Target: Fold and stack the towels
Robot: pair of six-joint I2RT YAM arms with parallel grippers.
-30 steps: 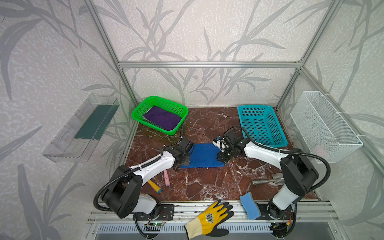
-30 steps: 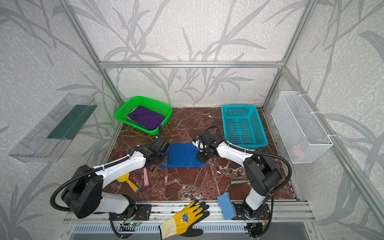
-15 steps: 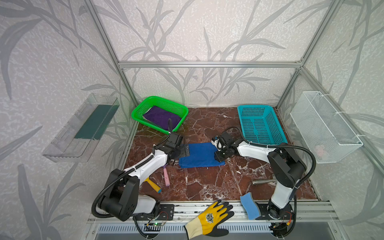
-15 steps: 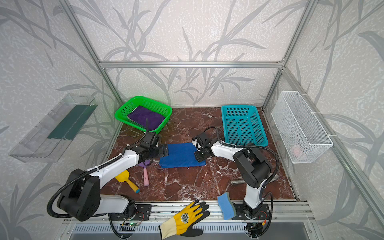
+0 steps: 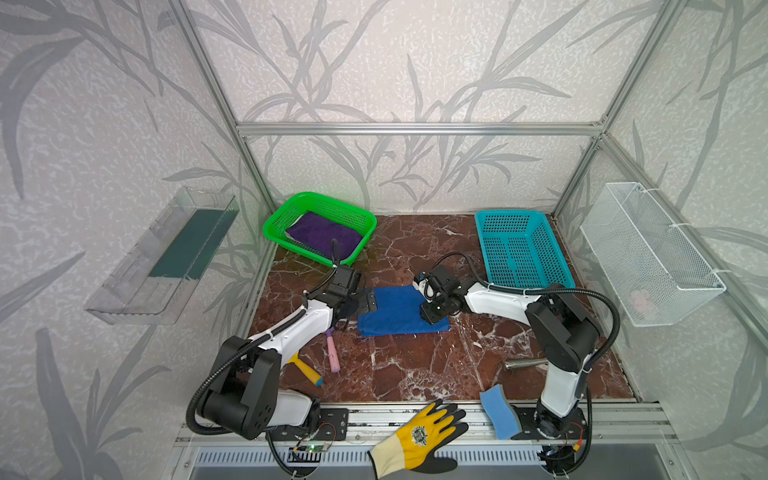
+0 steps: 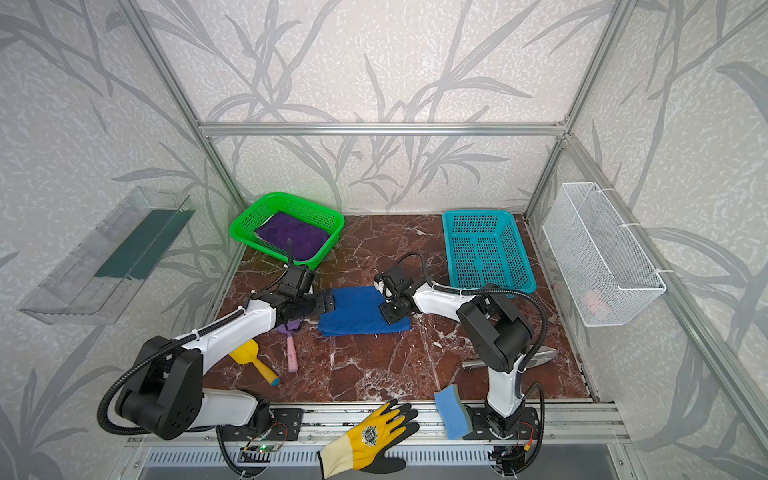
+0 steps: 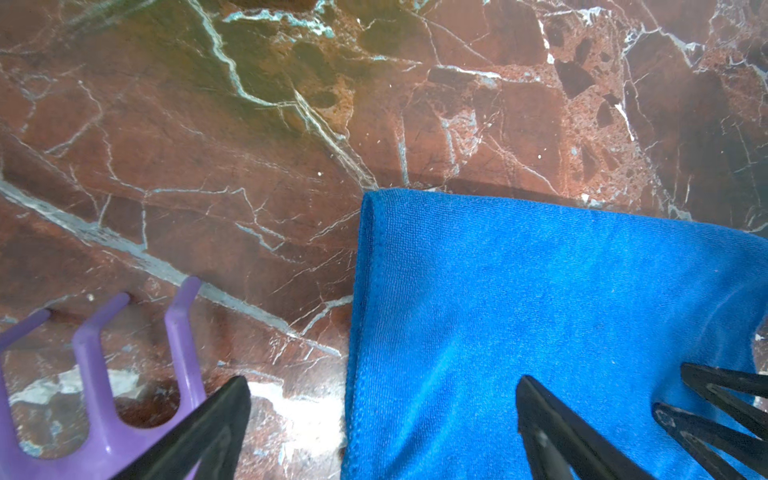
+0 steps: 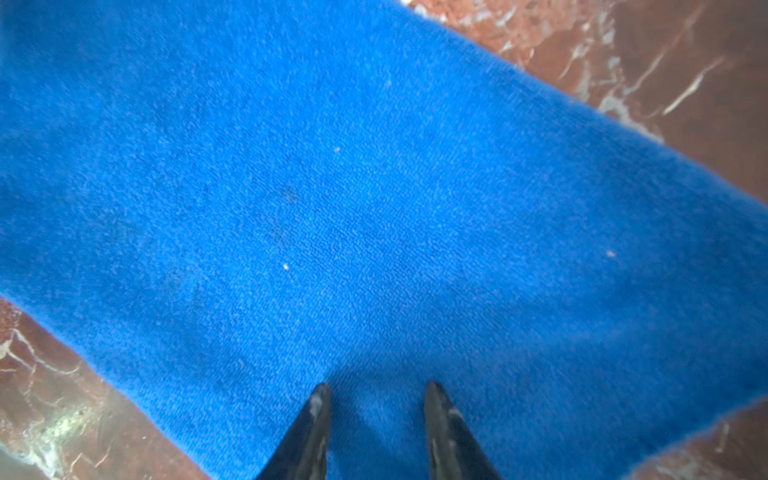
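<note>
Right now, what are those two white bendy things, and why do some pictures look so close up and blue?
They are two robot arms, each ending in a pincer. The two wide pictures come from two cameras up high, looking down. The two close-ups come from little cameras on the arms' wrists. On the marble table lies a folded blue towel. The left pincer is open over the towel's edge. The right pincer has its tips on the towel. I cannot tell whether it is pinching it. A purple towel sits in the green basket. A toy rake and a yellow scoop lie nearby. A glove and a sponge lie at the front.
</note>
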